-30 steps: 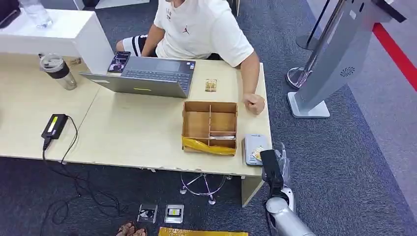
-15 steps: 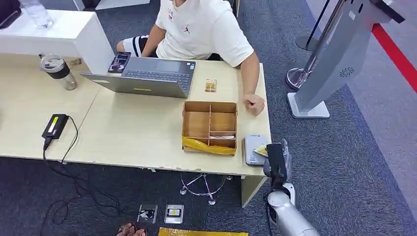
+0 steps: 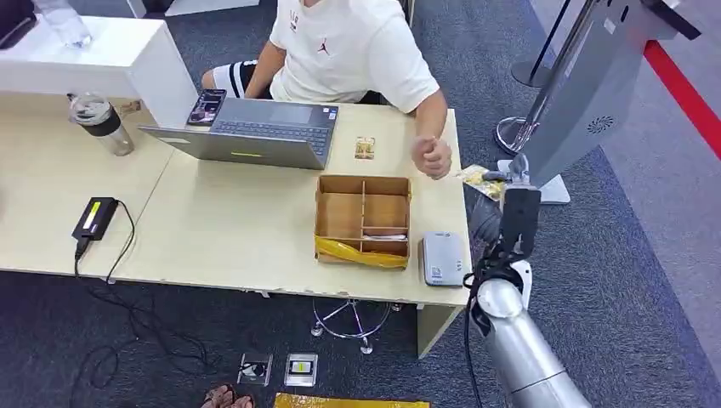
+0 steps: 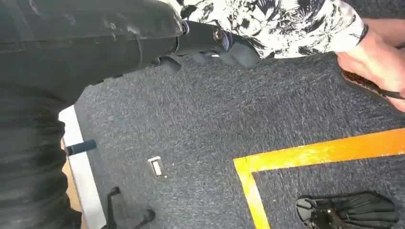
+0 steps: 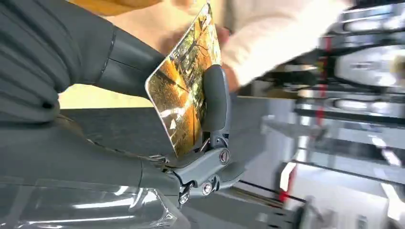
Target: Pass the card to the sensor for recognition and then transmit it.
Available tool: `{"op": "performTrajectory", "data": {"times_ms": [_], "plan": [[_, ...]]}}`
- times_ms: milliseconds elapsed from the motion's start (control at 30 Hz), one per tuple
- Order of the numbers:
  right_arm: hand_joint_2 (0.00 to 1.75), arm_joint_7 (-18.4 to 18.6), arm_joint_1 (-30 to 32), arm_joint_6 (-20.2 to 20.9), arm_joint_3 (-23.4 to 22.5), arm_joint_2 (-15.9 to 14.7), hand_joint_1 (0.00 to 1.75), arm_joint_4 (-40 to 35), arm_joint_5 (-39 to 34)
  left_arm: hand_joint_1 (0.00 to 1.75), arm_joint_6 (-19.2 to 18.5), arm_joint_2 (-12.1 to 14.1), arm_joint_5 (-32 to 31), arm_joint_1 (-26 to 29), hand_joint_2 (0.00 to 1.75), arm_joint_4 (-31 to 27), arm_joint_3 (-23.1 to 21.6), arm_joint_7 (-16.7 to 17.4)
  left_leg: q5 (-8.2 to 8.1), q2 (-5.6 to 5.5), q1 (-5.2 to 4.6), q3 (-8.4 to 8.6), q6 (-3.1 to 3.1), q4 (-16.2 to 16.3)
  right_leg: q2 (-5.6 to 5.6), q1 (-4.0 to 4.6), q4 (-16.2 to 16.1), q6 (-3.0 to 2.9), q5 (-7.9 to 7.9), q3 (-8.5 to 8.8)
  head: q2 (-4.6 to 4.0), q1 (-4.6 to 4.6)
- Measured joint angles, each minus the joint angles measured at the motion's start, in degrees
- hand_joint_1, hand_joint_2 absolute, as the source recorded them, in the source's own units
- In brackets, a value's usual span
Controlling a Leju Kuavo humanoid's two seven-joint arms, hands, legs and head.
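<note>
My right hand (image 3: 513, 189) is raised beside the table's right edge and holds a yellow-printed card (image 3: 476, 178) out toward the seated person. Close up, the card (image 5: 185, 90) is pinched between my thumb (image 5: 215, 98) and the fingers of my right hand (image 5: 95, 71). The grey sensor (image 3: 443, 257) lies flat at the table's front right corner, below and left of the card, with nothing on it. The person's hand (image 3: 434, 157) hovers near the card. My left hand (image 4: 215, 40) hangs over the carpet and holds nothing, its fingers stretched out.
A partitioned wooden box (image 3: 363, 218) stands left of the sensor on the table (image 3: 238, 229). A laptop (image 3: 255, 132), a small card (image 3: 365, 147), a bottle (image 3: 102, 123) and a charger (image 3: 93, 218) also lie there. A grey kiosk (image 3: 578, 93) stands at right.
My right hand lifted the card off the sensor and swung it up and away toward the person. The person's fist rose off the table.
</note>
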Motion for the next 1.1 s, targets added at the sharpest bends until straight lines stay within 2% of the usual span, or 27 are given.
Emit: {"op": "performTrajectory", "data": {"times_ms": [200,433,533,633,733,800,867,967,1100], "plan": [[1.75,-0.30,-1.76,0.72,-0.78,1.01,1.75,-9.20,8.13,0.00,-0.33,0.02,-0.61,-0.01,1.75,0.00,-0.09,-1.47,0.00,0.00,0.01,-0.02,0.00,0.00,0.00,0.00,0.01,0.00,0.00,0.00,0.00,0.00],[1.75,3.46,-6.31,8.03,3.74,4.96,1.75,-10.37,22.89,0.00,-1.05,0.22,-1.44,-0.19,1.75,0.00,-0.15,-3.72,0.04,-0.02,0.08,-0.10,-0.07,-0.01,-0.01,0.09,0.03,-0.01,-0.01,-0.02,0.00,0.04],[1.75,6.36,-8.36,12.93,6.10,6.84,1.75,-7.08,28.82,0.00,-1.03,0.48,-1.66,-0.25,1.75,0.00,-0.55,-3.91,0.05,-0.02,0.08,-0.11,-0.07,-0.01,0.00,0.09,0.03,-0.01,-0.01,-0.05,0.00,0.02],[1.75,9.34,-10.88,15.57,8.07,8.33,1.75,-2.45,34.32,0.00,-0.98,0.55,-2.06,-0.27,1.75,0.00,-1.16,-4.46,0.06,-0.04,0.08,-0.16,-0.08,-0.01,-0.02,0.09,0.03,-0.01,-0.01,-0.08,0.00,0.00],[1.75,8.92,-17.40,18.97,9.55,8.52,1.75,5.57,37.87,0.00,-0.81,0.87,-3.41,-0.45,1.75,-0.02,-1.77,-7.24,0.11,-0.04,0.07,-0.21,-0.08,-0.01,-0.02,0.07,0.03,-0.02,0.02,-0.17,0.00,0.04],[1.75,8.11,-21.56,19.37,9.57,7.87,1.75,10.62,37.96,0.00,-0.79,1.12,-3.78,-0.47,1.75,0.00,-2.14,-8.17,0.14,-0.15,0.05,-0.22,-0.04,-0.01,-0.12,0.07,0.02,-0.02,0.02,-0.13,0.00,0.07],[1.75,8.99,-24.05,19.28,9.60,7.61,1.75,14.75,38.99,0.00,-0.63,1.38,-4.24,-0.42,1.75,0.00,-2.84,-8.77,0.14,-0.16,0.05,-0.22,-0.04,0.00,-0.12,0.06,0.00,-0.02,0.03,-0.13,0.00,0.07],[1.75,11.15,-25.73,19.06,10.10,6.95,1.75,20.29,40.67,0.00,1.84,1.64,-4.83,-0.46,1.75,0.00,-3.45,-9.75,0.13,-0.16,0.05,-0.23,-0.05,0.01,-0.12,0.06,0.00,-0.02,0.02,-0.15,0.00,0.02],[1.75,11.74,-25.96,19.10,10.36,5.90,1.75,23.04,42.33,0.00,8.89,1.60,-7.70,-0.46,1.75,0.15,-4.85,-10.27,0.10,-0.11,0.06,-0.28,-0.08,0.01,-0.07,0.06,0.00,-0.02,0.02,-0.25,0.00,0.02]]}}
